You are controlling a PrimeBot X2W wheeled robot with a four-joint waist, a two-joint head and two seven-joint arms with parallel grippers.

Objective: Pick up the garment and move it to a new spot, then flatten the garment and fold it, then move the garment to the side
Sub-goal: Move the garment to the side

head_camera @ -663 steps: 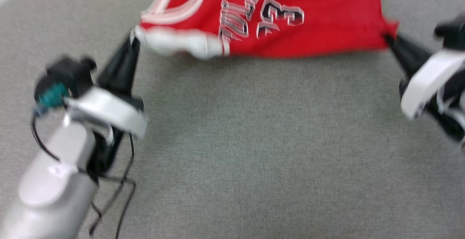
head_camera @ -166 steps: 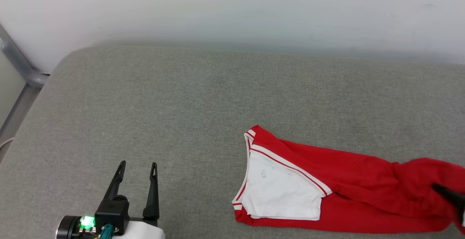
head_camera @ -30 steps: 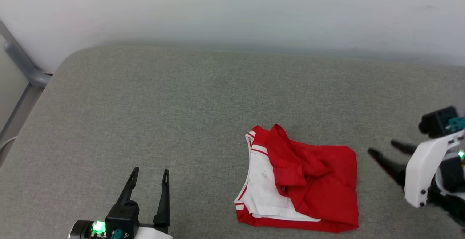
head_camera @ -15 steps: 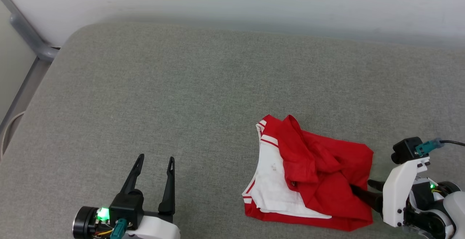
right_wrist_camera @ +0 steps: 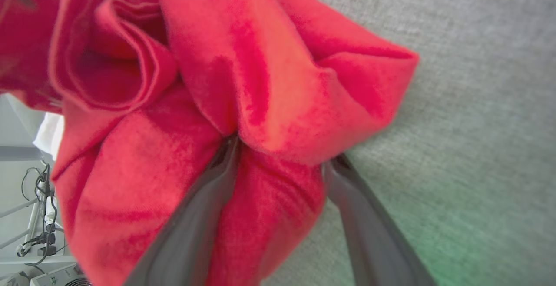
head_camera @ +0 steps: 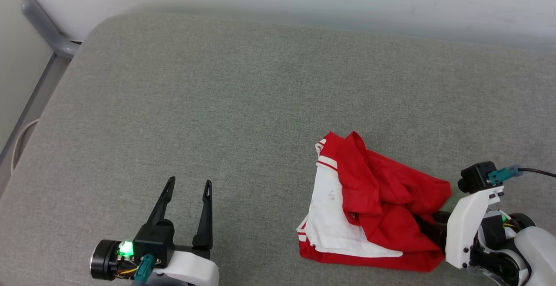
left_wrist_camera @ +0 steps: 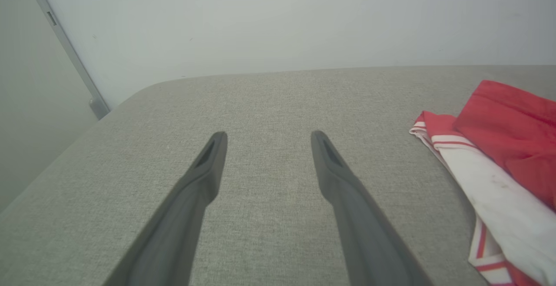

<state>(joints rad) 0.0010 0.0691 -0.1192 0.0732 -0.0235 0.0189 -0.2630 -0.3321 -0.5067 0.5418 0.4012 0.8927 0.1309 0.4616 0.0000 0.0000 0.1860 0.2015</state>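
Crumpled red jersey [head_camera: 382, 203] lies near right on grey cushion [head_camera: 217, 94]; right gripper [right_wrist_camera: 284, 151], jaws spread, straddles its bunched right edge. Left gripper [head_camera: 190, 181], near left, stands wide and empty.

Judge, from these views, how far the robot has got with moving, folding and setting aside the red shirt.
Done: the garment lies folded, loosely and rumpled, on the grey cushion. In hand: the right claw straddles a red fold at its right edge, jaws apart, no firm grip evident; the left claw hovers open, apart from it. Left: moving it aside.
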